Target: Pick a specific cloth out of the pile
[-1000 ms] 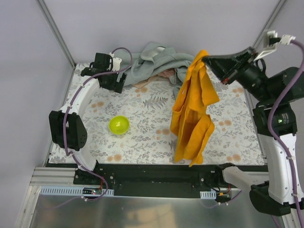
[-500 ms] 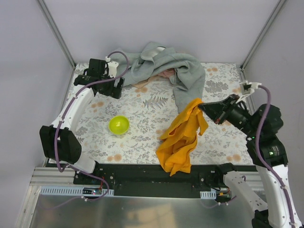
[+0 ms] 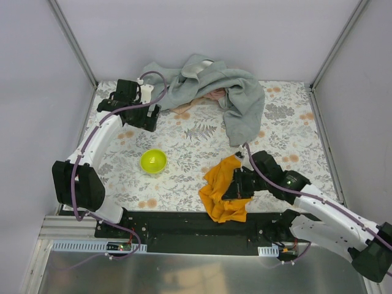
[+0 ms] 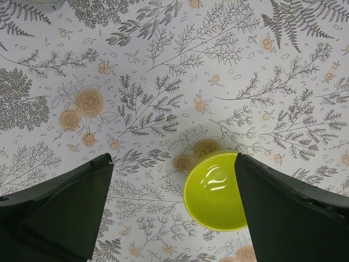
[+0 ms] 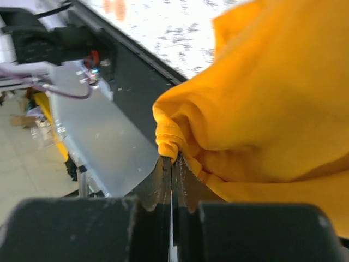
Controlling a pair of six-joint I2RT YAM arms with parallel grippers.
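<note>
We see the cloth [image 3: 222, 195] crumpled at 6 o'clock on the worktop [image 3: 294, 116], pinched by the right end effector [image 3: 236, 186].

In the top view the cloth lies in a bunched heap at the near edge, its hem lapping onto the black rail [image 3: 184, 228]. In the right wrist view we find that end effector's jaws pressed together on an orange fold at the cloth's 3 o'clock side. The yellow-green bowl [image 3: 153, 161] sits apart at the cloth's 10 o'clock. The pile [image 3: 208, 86], well apart at 12 o'clock, is a grey garment [image 3: 242, 101] with a peach-pink cloth [image 3: 214, 95] peeking from under it. At the worktop's 10 o'clock we see the left end effector [image 3: 131, 109] spread wide, holding nothing, with the bowl showing between its fingers [image 4: 71, 210] in the left wrist view.
</note>
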